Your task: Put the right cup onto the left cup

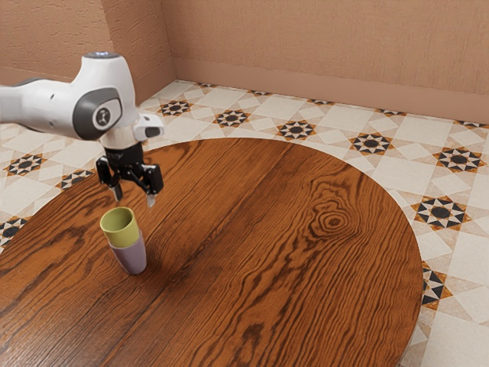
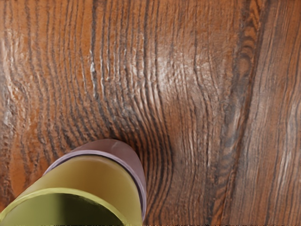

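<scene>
- The arm (image 1: 46,105) is reaching in from beyond the purple cup (image 1: 133,258), wrist pointing down.
- The green cup (image 1: 124,234) is sitting in the purple cup's mouth, long axis upright.
- The purple cup is standing on the table (image 1: 290,252).
- The gripper (image 1: 134,199) is hanging above the purple cup, apart from both cups, spread and pinching nothing; stacking is looking complete, so it is probably needing only to rise clear.
</scene>
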You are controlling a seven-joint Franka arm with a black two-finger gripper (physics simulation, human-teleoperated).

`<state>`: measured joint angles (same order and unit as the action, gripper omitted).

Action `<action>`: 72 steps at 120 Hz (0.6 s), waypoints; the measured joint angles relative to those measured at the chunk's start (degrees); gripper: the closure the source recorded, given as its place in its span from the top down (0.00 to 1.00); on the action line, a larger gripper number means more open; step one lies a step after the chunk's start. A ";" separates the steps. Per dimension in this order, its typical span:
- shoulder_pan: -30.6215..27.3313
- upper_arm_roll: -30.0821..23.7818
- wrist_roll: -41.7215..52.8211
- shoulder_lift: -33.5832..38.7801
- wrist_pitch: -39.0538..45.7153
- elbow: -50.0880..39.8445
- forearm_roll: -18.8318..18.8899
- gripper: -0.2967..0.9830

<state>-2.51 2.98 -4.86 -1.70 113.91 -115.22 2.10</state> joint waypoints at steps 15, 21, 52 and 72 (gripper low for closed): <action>0.82 0.31 0.02 2.07 -1.75 0.54 -0.10 0.74; 1.24 0.50 0.17 2.51 -2.90 1.62 -0.11 0.74; 6.37 3.63 2.00 2.76 -11.16 9.14 0.24 0.76; 10.74 5.80 3.59 2.74 -15.24 12.72 0.69 0.76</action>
<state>8.23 8.78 -1.27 1.04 98.67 -102.50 2.79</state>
